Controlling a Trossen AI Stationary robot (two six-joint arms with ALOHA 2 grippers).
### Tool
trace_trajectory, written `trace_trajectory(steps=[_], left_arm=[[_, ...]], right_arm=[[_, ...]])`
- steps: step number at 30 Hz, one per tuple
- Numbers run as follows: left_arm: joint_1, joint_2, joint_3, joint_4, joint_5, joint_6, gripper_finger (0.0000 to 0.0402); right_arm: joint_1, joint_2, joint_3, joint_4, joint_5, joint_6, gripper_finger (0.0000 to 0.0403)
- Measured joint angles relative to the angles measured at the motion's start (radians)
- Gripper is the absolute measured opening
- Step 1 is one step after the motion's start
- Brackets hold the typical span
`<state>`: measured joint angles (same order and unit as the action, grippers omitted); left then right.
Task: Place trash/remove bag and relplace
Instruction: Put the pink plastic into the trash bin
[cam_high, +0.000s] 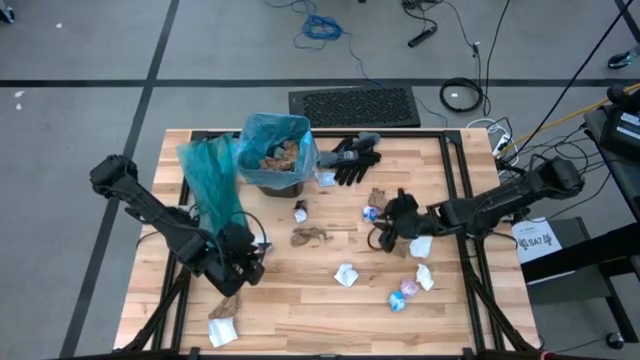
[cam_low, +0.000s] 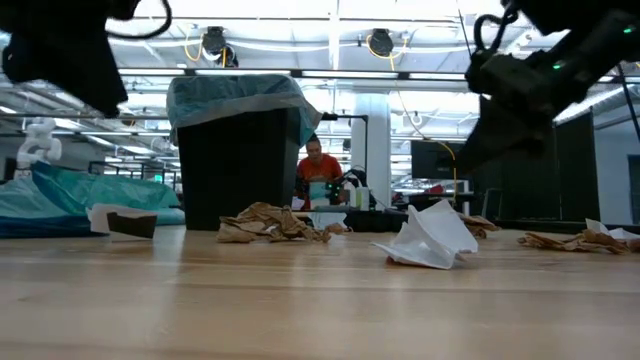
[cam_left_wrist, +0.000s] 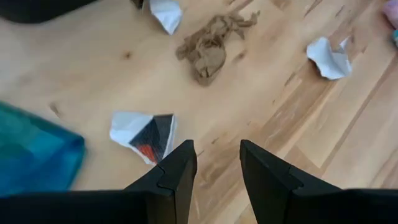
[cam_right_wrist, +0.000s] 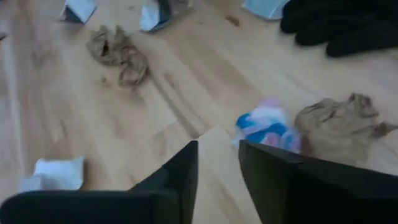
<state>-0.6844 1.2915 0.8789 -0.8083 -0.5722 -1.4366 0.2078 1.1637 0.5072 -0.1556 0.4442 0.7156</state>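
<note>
Crumpled brown paper (cam_high: 311, 237) and shiny blue-pink wrapper (cam_right_wrist: 267, 126) scattered on wood-grain table (cam_high: 300, 310). Left gripper (cam_left_wrist: 217, 163) and right gripper (cam_right_wrist: 217, 160): fingers parted, empty. Person (cam_low: 318, 170) only in low view.

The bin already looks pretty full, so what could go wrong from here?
The bin already holds brown scraps near its rim, so more trash may spill out. The right gripper, jaws apart, hangs near a blue-pink wrapper and may nudge it away. The spare teal bag beside the left gripper could snag.

Black bin (cam_low: 237, 170) with teal liner, crumpled brown (cam_low: 270, 224) and white scraps (cam_low: 432, 238) on wood (person behind)
</note>
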Motion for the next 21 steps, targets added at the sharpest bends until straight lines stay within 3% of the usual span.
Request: trace_trajectory(steps=[9, 17, 21], left_arm=[[-0.005, 0.000, -0.025, 0.017, -0.007, -0.021, 0.0129], [-0.005, 0.000, -0.025, 0.014, -0.013, -0.017, 0.0129], [-0.005, 0.000, -0.025, 0.014, -0.020, -0.016, 0.0129]], right_arm=[[-0.108, 0.079, 0.000, 0.158, -0.072, -0.211, 0.0192], [-0.118, 0.236, 0.000, 0.170, -0.083, -0.342, 0.0183], [-0.152, 0.294, 0.000, 0.189, -0.032, -0.382, 0.0177]])
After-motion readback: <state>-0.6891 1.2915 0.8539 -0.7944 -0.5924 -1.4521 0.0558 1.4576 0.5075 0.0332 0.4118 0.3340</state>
